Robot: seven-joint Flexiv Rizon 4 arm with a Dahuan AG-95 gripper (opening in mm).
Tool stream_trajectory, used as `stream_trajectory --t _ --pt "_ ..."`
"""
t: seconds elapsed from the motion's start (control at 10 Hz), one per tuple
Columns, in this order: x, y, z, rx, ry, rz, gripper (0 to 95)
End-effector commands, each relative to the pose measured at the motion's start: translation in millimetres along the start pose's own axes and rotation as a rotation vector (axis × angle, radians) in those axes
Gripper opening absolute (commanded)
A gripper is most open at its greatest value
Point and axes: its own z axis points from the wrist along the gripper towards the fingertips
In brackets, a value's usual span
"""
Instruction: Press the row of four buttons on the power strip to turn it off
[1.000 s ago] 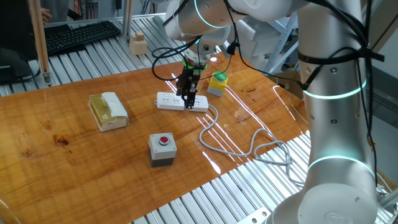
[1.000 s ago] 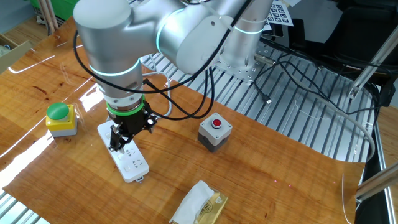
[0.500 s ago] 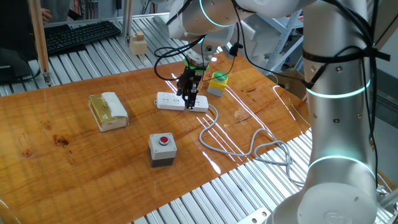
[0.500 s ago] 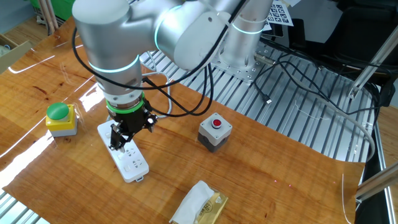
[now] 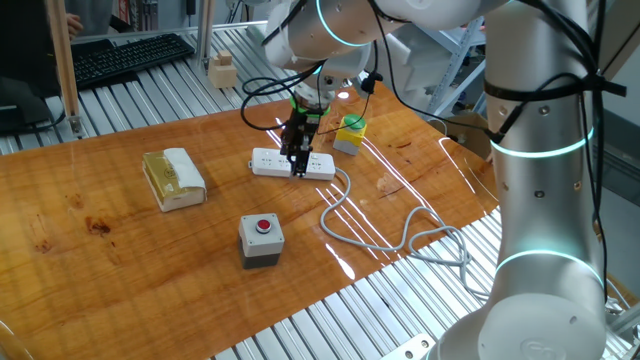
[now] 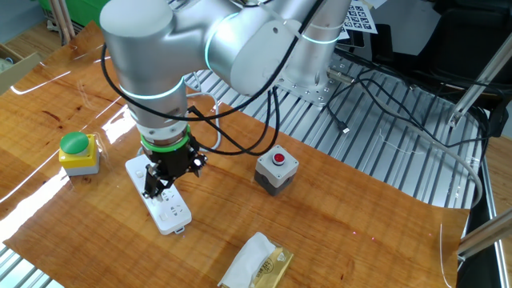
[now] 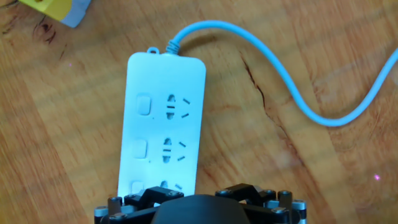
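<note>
The white power strip (image 5: 288,163) lies flat on the wooden table, its cable end toward the green knob. In the hand view the power strip (image 7: 163,124) shows three small square buttons (image 7: 140,149) in a line down its left side. The strip's near end and any further button are hidden under the gripper's dark housing (image 7: 199,208). My gripper (image 6: 157,189) points straight down just above the middle of the power strip (image 6: 166,206). It stands open, with nothing between its fingers. In one fixed view the gripper (image 5: 296,168) hangs over the strip's cable half.
The grey-white cable (image 5: 390,235) loops toward the table's right edge. A green knob on a yellow base (image 5: 350,133) stands just behind the strip. A grey box with a red button (image 5: 262,240) and a tan-and-white block (image 5: 173,178) sit further off. A keyboard (image 5: 130,55) lies behind the table.
The gripper has shifted a little along the strip, away from the cable end. It stayed open, and the strip has not moved.
</note>
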Motion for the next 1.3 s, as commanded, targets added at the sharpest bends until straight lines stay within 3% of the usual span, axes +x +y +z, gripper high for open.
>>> stream_trajectory --t 0.1,1.3 --pt "0.6 2.2 -0.8 0.0 0.008 -0.001 95.0" --pt "-9.7 4.8 2.3 -0.021 0.018 0.035 95.0"
